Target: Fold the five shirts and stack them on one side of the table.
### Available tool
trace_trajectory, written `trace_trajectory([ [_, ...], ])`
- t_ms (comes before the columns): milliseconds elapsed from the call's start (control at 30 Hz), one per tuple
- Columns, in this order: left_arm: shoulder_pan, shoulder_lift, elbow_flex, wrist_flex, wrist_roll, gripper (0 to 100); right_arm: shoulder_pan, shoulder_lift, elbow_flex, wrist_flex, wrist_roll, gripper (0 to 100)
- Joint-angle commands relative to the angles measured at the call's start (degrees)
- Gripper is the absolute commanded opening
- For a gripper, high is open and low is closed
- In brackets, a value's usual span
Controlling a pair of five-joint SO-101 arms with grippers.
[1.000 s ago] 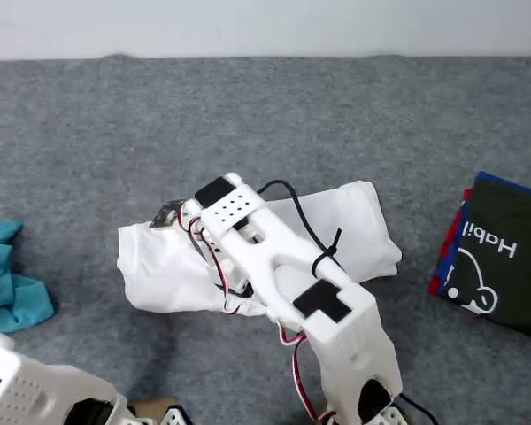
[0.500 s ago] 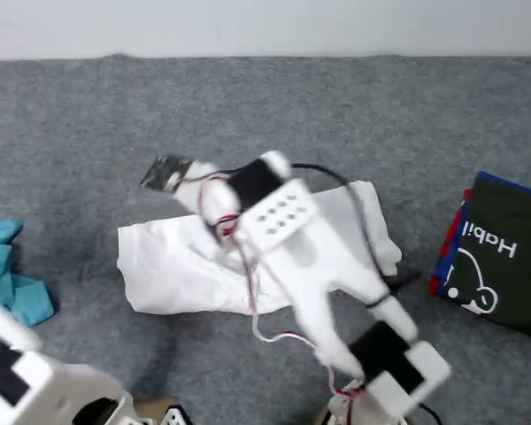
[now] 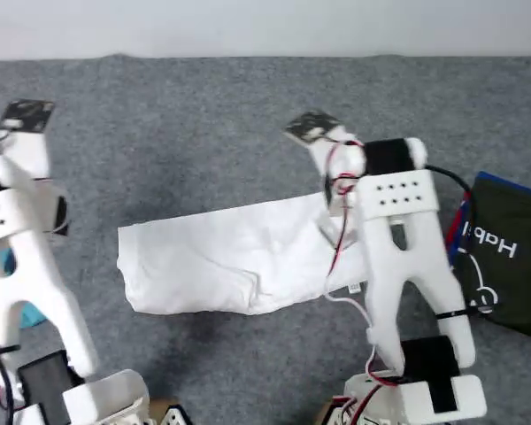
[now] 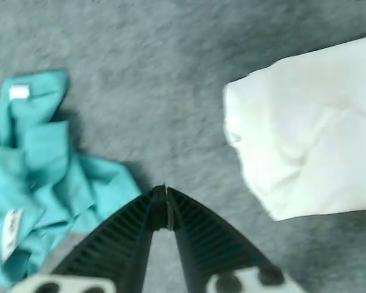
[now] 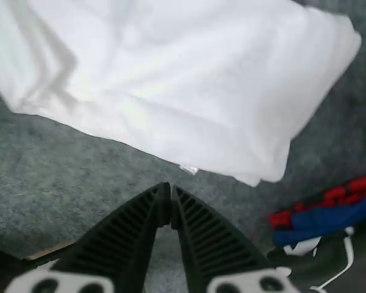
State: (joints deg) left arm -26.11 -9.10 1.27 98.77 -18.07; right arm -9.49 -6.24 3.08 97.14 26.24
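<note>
A white shirt [image 3: 221, 261] lies folded into a long band across the middle of the table. My right gripper [image 5: 169, 194] is shut on nothing and hangs a hand's width above the table beside the white shirt [image 5: 171, 79], near its right end. My left gripper [image 4: 166, 196] is also shut and empty. It hovers over bare table between a crumpled teal shirt [image 4: 39, 171] and the left end of the white shirt [image 4: 305, 134]. At the right edge sits a stack of folded shirts [image 3: 504, 257], dark green with a white print on top, red and blue beneath.
The grey carpeted table [image 3: 203, 124] has free room along the back. The left arm [image 3: 22, 230] stands over the teal shirt [image 3: 31, 314] and covers most of it. The right arm [image 3: 398, 239] stands between the white shirt and the stack.
The right arm swung from the shirt's middle toward its right end, and the shirt lies as before. The left arm rose into view on the left, over the teal shirt.
</note>
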Motion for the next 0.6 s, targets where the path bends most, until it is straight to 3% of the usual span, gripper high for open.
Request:
trace_trajectory([
  [0,7.21,-2.29,-1.63,1.58,2.29,1,6.02,-2.59,4.57,-4.79,-0.62,1.0],
  [267,18.55,-1.93,-1.63,1.58,2.73,1,12.53,-2.59,17.14,-20.62,-0.62,1.0],
  [567,18.90,-2.29,-1.89,1.58,3.78,1,14.11,-3.12,21.80,-28.18,-0.62,1.0],
])
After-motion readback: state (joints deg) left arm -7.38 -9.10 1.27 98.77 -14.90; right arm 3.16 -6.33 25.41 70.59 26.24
